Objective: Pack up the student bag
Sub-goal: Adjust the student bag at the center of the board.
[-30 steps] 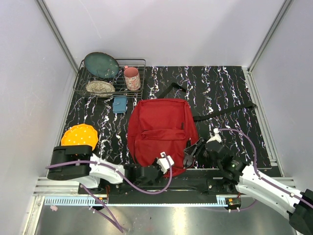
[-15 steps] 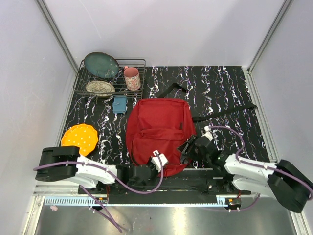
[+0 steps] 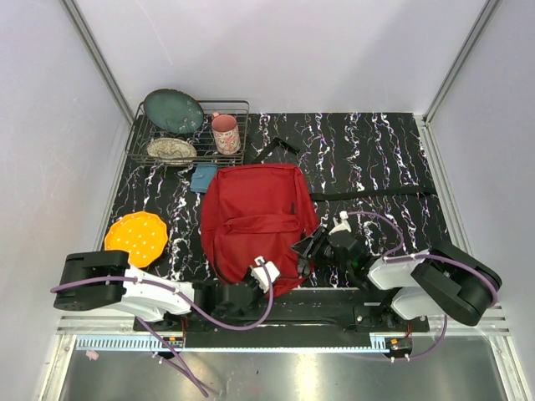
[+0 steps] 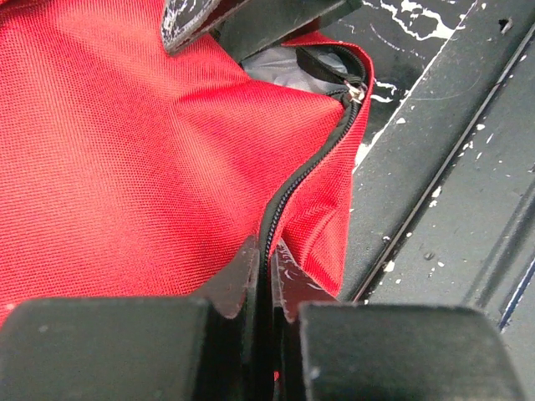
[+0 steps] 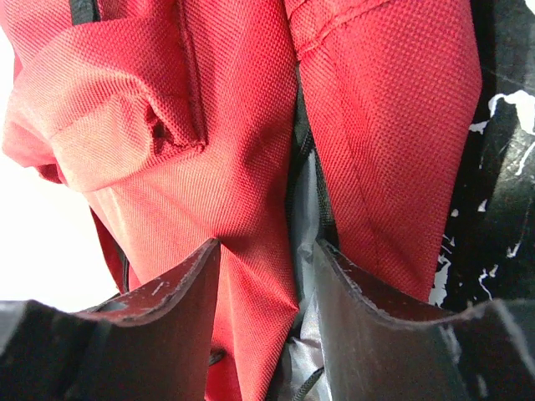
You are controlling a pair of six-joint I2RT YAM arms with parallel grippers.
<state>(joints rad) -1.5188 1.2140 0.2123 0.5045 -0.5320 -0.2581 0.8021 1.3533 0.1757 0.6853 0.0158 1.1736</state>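
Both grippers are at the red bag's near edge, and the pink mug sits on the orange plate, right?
Not quite. The pink mug stands in the wire rack, not on the orange plate; the top external view shows it. The left gripper and right gripper are at the student bag's near edge.

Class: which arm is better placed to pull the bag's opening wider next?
Probably right. The right gripper is open at the bag beside the exposed grey lining, so it could pull outward. The left gripper pinches the zipper edge, better suited to anchoring.
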